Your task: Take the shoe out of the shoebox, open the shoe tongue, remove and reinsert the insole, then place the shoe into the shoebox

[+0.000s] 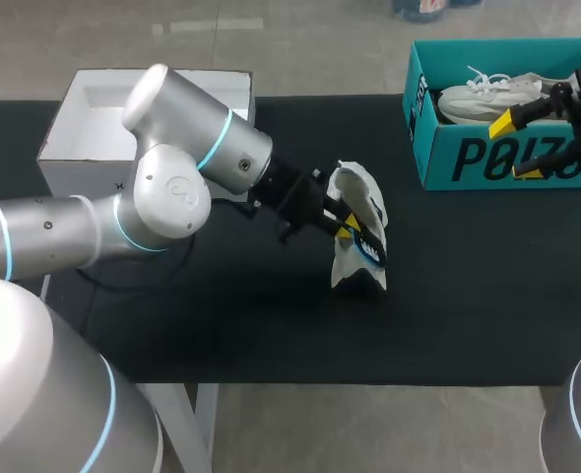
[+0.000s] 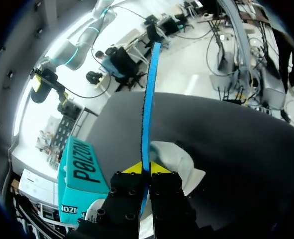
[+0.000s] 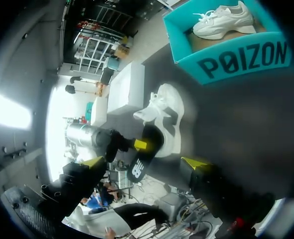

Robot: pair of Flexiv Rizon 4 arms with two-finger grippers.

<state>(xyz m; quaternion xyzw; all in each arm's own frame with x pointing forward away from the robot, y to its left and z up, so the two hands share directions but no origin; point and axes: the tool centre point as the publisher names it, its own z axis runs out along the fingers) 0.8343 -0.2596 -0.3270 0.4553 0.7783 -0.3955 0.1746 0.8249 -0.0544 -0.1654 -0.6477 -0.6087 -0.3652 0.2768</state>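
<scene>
Farthest left of the teal shoebox (image 1: 468, 158) sat a white box (image 1: 143, 123) at the far edge of the black table (image 1: 222, 315), well apart from the shoebox. The left arm (image 1: 172, 187) reached from that side toward the shoebox and stopped short of it. The left gripper (image 1: 348, 229) was clamped on the insole (image 2: 148, 99), with both yellow tips pressed against its thin blue edge from either side. The insole stood out ahead of the fingers, edge-on in the left wrist view. Just beside the gripper, on its shoebox side, was the white shoe (image 1: 361, 202), out on the table and apart from the shoebox. I could not tell whether the insole's lower end was touching the shoe. A second white shoe (image 1: 487, 99) lay inside the shoebox. Over the shoebox's right part hung the right gripper (image 3: 143, 162), its fingers spread wide and gripping nothing.
</scene>
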